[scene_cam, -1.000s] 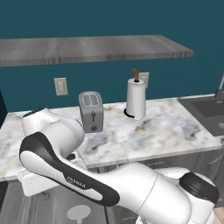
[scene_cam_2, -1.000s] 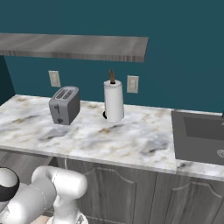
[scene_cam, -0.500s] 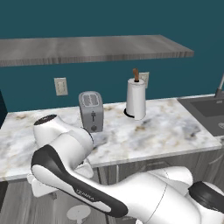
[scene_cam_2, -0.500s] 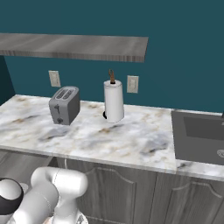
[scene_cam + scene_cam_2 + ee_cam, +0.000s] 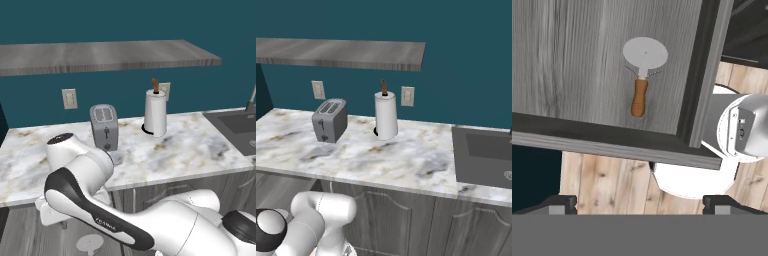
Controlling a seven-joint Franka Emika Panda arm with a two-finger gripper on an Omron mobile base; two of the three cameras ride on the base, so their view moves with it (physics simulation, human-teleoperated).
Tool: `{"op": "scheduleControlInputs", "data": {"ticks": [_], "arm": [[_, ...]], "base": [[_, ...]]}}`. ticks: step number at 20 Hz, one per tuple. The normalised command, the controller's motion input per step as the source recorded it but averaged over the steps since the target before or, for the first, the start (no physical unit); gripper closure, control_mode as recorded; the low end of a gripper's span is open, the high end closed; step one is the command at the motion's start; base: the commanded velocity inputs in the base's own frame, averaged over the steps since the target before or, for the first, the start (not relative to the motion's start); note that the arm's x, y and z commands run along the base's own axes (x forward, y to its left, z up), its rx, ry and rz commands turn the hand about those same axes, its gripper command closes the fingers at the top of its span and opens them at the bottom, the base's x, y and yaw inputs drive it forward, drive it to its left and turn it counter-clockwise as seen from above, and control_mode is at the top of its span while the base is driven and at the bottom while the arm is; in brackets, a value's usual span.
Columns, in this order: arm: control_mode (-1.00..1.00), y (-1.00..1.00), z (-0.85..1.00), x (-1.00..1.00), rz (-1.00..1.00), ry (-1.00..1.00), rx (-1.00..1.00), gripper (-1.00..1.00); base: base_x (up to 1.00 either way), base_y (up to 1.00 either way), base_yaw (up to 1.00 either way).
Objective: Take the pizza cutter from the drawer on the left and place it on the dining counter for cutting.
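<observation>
The claw [image 5: 639, 202] gapes wide, empty. Ahead lies the pizza cutter [image 5: 642, 75]: probably light, rigid; its wooden handle [image 5: 639, 98] offers the best grip.

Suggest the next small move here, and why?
Probably lower the tool toward the pizza cutter and centre over its brown handle. The drawer is open, the cutter lies flat inside, untouched, and the tool's tips stand wide apart well short of it.

Even, soft rendered light, sharp throughout with no glare or blur; faint shadows lie under the shelf [image 5: 110, 55] and toaster [image 5: 330, 120].
</observation>
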Motion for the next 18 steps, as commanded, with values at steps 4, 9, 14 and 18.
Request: {"op": "scheduleControlInputs", "data": {"ticks": [4, 9, 14, 18], "arm": [[-1.0, 0.0, -0.07, 0.0, 0.0, 0.0, 0.0, -1.0], [-1.0, 0.0, -0.09, 0.0, 0.0, 0.0, 0.0, -1.0], [-1.0, 0.01, -0.16, 0.0, -0.01, 0.0, 0.0, -1.0], [-1.0, 0.01, -0.25, 0.0, -0.02, 0.0, 0.0, -1.0]], "base": [[0.0, 0.0, 0.0], [0.0, 0.0, 0.0], [0.0, 0.0, 0.0], [0.0, 0.0, 0.0]]}}
